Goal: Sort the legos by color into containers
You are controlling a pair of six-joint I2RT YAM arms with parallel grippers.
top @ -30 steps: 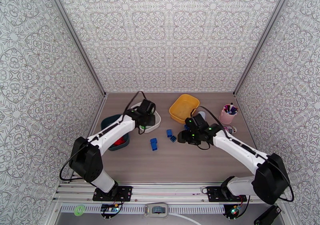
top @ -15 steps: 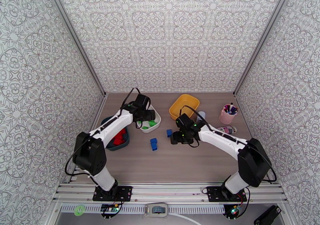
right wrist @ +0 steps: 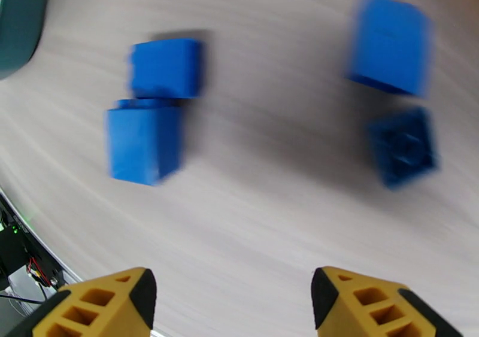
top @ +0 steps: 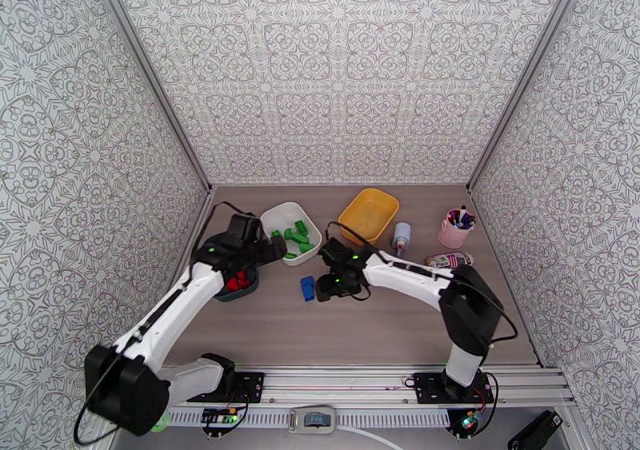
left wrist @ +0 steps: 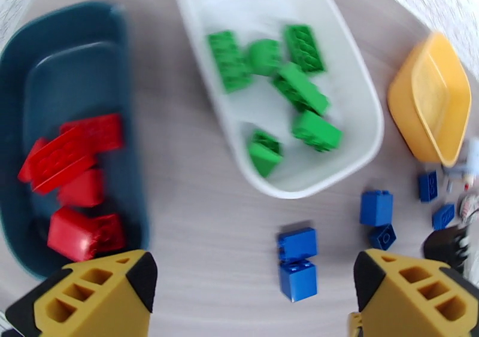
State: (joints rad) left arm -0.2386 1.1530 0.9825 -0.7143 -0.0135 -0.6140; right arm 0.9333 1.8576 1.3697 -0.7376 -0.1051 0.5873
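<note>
In the left wrist view, red legos [left wrist: 78,170] lie in the dark teal container [left wrist: 66,51], and green legos [left wrist: 299,90] lie in the white container [left wrist: 353,152]. The yellow container [left wrist: 431,99] sits to the right. Blue legos [left wrist: 297,260] lie loose on the table. My left gripper [left wrist: 250,278] hangs open above the table between the teal and white containers [top: 268,245]. My right gripper [right wrist: 233,290] is open and holds nothing, low over the blue legos [right wrist: 152,108], just right of one blue lego [top: 307,287].
A white bottle [top: 401,236] stands right of the yellow container [top: 368,215]. A pink cup of pens [top: 456,228] is at the back right, with a small patterned object [top: 448,260] in front of it. Patterned walls close in three sides.
My left gripper opened and drew back from over the white container toward the near left, uncovering the green legos. My right gripper swung left to the blue legos.
</note>
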